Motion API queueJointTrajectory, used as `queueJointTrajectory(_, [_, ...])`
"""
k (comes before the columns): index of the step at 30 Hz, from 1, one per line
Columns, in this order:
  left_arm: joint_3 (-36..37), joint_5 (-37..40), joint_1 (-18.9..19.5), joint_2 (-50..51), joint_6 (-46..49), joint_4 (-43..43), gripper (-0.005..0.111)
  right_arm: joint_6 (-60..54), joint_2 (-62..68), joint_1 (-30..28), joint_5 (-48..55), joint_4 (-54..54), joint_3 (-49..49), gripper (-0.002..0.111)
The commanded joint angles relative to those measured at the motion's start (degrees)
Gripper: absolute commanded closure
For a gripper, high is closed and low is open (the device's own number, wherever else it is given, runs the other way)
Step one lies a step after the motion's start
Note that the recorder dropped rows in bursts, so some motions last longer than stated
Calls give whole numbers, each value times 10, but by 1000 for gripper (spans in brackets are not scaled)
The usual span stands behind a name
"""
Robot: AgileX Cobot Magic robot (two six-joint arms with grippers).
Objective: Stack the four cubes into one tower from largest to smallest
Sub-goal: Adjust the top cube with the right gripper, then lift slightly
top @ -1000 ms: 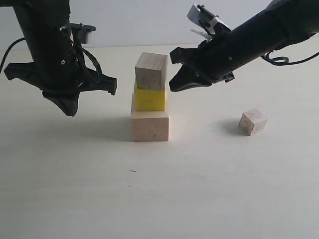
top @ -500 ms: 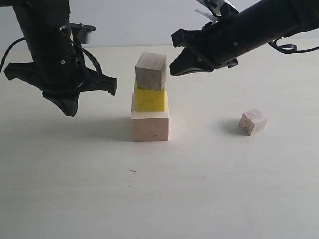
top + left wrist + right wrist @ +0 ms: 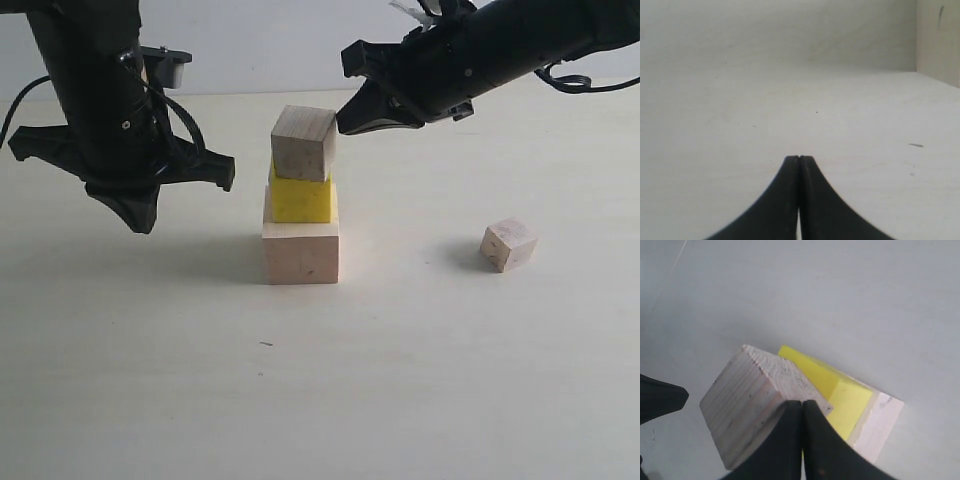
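A small dark speck [image 3: 265, 343] is seen on the pale table [image 3: 320, 420] in front of the large pale wood cube [image 3: 300, 252], which is taken as the landmark. The mid-sized yellow cube [image 3: 301, 198] is stacked directly on the large pale wood cube, and one small wood cube [image 3: 303, 142] is set on top of that, turned a little askew. The other small wood cube [image 3: 508, 244] is left loose on the table, well apart to the right of the large pale wood cube, resting flat, turned at an angle. The left gripper [image 3: 138, 222] is held to the left of the large pale wood cube, above the table, fingers pressed together with nothing between them. The right gripper [image 3: 343, 124] is held above and to the right of the large pale wood cube, just beside the top cube's upper edge, fingers likewise pressed together and empty; contact with that cube cannot be told.
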Motion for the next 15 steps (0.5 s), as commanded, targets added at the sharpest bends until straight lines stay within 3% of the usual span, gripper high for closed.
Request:
queueJointTrajectory(1, [3,0,2,-6,0,-1,107,7,0,-4,1,-15,-4,108])
queueJointTrajectory(10, [3,0,2,-6,1,-1,107,43,-5,-4,-3,-54,-4,108])
queueJointTrajectory(15, [3,0,2,-6,8,-1,107,16,3,-4,-1,-5,-4,108])
